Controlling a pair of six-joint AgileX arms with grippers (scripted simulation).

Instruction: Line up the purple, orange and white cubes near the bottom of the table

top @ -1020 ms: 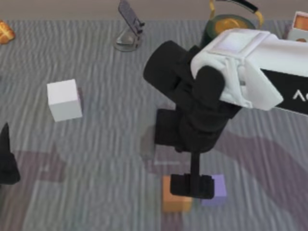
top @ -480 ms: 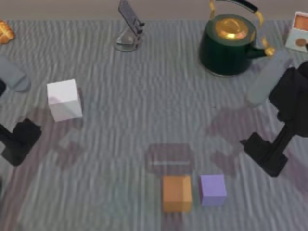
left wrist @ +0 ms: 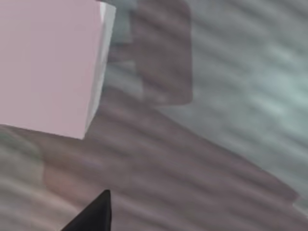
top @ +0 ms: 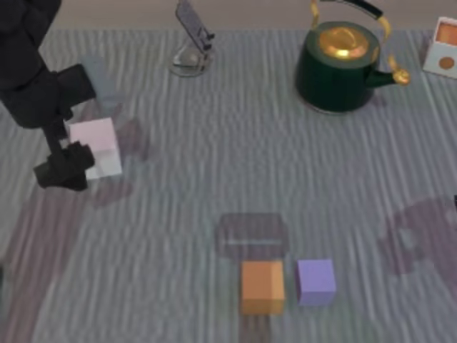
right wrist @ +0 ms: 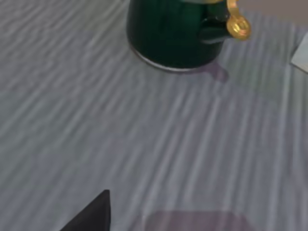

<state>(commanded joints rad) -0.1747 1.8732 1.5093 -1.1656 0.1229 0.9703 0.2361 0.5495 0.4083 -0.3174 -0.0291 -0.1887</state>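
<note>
Top view: the white cube (top: 98, 146) sits on the table (top: 178, 214) out toward 9 o'clock, well apart from the other two; its faces are equal, so it has no long axis, and its edges run a little off square to the table's edges, turned slightly counter-clockwise; the orange cube (top: 262, 287) and the purple cube (top: 315, 281) rest near 6 o'clock, side by side in a left-to-right line with a narrow gap between them, orange on the left, purple on the right, both sitting nearly square to the table.

The left gripper (top: 64, 166) hangs at the white cube's left lower corner, overlapping that corner as seen from above; whether it touches the cube cannot be told, and the dark fingers merge into one mass, so I cannot tell how far the pincer is spread or whether it pinches anything; the left arm's black body reaches in from 10 o'clock.

In the left wrist view the white cube (left wrist: 50, 65) fills one corner, pink-tinted on its broad face, with a dark fingertip (left wrist: 94, 214) showing at the frame's edge, clear of the cube; the second finger is out of sight.

The right arm is out of the top view; its wrist view shows a single dark fingertip (right wrist: 91, 214) over bare table, so its spread cannot be told.

Toward 12 and 1 o'clock stand a phone stand (top: 191, 41), a dark green kettle (top: 343, 64) with a gold lid, and a white box (top: 444, 48) with an orange face.
</note>
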